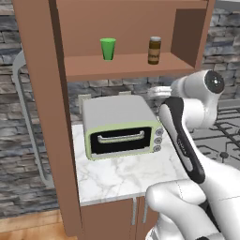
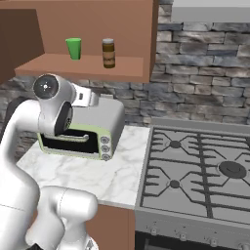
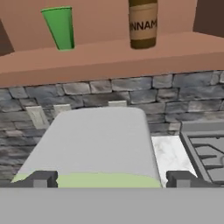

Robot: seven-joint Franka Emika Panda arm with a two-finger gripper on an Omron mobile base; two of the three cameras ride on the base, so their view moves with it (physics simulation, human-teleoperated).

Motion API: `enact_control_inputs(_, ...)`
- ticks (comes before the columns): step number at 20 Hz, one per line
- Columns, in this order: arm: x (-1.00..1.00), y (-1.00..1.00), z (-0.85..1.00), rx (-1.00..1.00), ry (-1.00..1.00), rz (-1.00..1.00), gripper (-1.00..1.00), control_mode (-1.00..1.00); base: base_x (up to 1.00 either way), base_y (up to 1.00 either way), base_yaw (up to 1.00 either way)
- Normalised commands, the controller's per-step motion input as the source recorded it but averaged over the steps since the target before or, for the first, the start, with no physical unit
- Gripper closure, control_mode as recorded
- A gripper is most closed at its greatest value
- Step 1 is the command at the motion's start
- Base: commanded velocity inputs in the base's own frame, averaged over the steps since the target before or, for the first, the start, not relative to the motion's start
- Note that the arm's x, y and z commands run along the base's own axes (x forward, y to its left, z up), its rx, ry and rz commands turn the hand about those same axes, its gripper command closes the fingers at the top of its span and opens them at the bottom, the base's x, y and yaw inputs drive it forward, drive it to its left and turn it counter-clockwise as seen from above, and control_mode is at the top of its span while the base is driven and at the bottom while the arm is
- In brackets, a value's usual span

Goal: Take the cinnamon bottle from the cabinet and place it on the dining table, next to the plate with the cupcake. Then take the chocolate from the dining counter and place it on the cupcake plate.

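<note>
While I held the arm low over the counter, the tall reddish-brown wooden cabinet (image 1: 47, 108) stood open, its door with the long curved grey handle (image 1: 28, 122) swung aside, so the shelf could be reached from the front. Below it lay the white grey-veined marble counter (image 1: 122, 176) against a grey stone wall (image 2: 205, 78), with a grey gas hob (image 2: 200, 171) at the right. A grey, green-fronted toaster oven (image 1: 123, 126) sat under the shelf. My gripper (image 3: 112, 180) hovered above it, jaws spread apart and empty, aimed forward. The small brown cylindrical cinnamon bottle (image 1: 154, 50) with its pale cap stood upright on the shelf, well apart from a green plastic cup (image 1: 108, 48); I judged the reach not yet begun.
</note>
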Motion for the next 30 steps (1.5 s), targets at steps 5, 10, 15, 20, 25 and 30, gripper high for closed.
enact_control_inputs(5, 0.11, 0.0, 0.7, 0.06, 0.17, -0.04, -1.0, -1.0, 0.0, 0.0, 0.0)
enact_control_inputs(10, 0.26, 0.0, 0.56, -0.12, 0.15, -0.07, -1.0, -1.0, 0.0, 0.0, 0.0)
enact_control_inputs(15, 0.31, -0.08, 0.22, -0.13, 0.0, -0.06, -1.0, -1.0, 0.0, 0.0, 0.0)
enact_control_inputs(20, 0.38, -0.1, 0.07, -0.06, 0.01, -0.05, -1.0, -1.0, 0.0, 0.0, 0.0)
enact_control_inputs(25, 0.35, -0.11, 0.0, -0.01, -0.09, -0.02, -1.0, -1.0, 0.0, 0.0, 0.0)
enact_control_inputs(30, 0.09, -0.06, -0.03, -0.03, -0.25, 0.0, -1.0, -1.0, 0.0, 0.0, 0.0)
